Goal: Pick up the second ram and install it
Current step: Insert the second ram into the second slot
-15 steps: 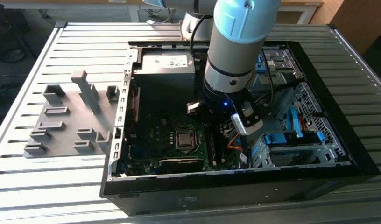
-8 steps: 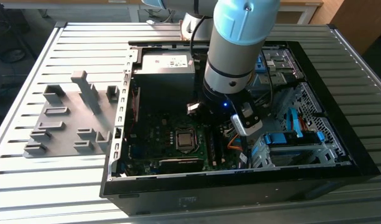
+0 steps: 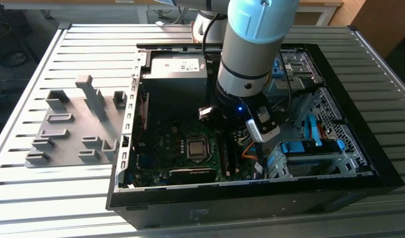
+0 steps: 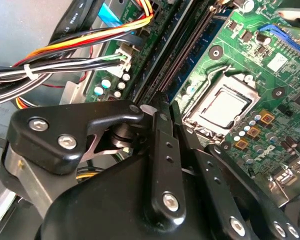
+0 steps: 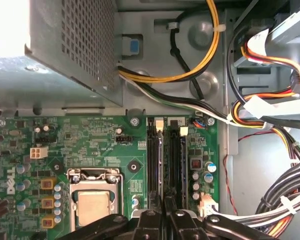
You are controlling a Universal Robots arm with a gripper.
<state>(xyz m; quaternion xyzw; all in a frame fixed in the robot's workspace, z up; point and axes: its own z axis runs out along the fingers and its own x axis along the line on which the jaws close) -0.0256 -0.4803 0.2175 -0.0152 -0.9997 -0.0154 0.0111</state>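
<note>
Open computer case (image 3: 361,163) lies flat on a slatted metal bench (image 3: 90,44). A grey moulded holder tray (image 3: 70,148) sits beside it, toward the exterior view's left. The robot arm (image 3: 255,44) reaches down into the case from above, its wrist low over the green motherboard (image 5: 90,135). In both wrist views the end effector (image 5: 165,202) (image 4: 171,117) hangs right at the near end of the long black memory slots (image 5: 179,165) (image 4: 192,47). Its black fingers (image 5: 149,220) are drawn close together with only a narrow gap between them. The second ram (image 5: 160,165) shows edge-on in the first wrist view as a thin pale-topped strip. It starts in that narrow gap and runs along the second slot from the processor socket (image 5: 92,200) (image 4: 225,105), and the fingers pinch its near end. The strip stands upright and parallel to the neighbouring slot. Cannot tell whether it is fully seated or just resting in the slot mouth. White latches (image 5: 159,122) mark the far ends of the slots. Beyond them, a bundle of yellow, black and white cables (image 5: 210,50) loops across the grey case wall. A perforated metal box (image 5: 75,40) sits next to the cables. More banded cables (image 4: 65,65) pass close by the end effector's body in the second wrist view.
</note>
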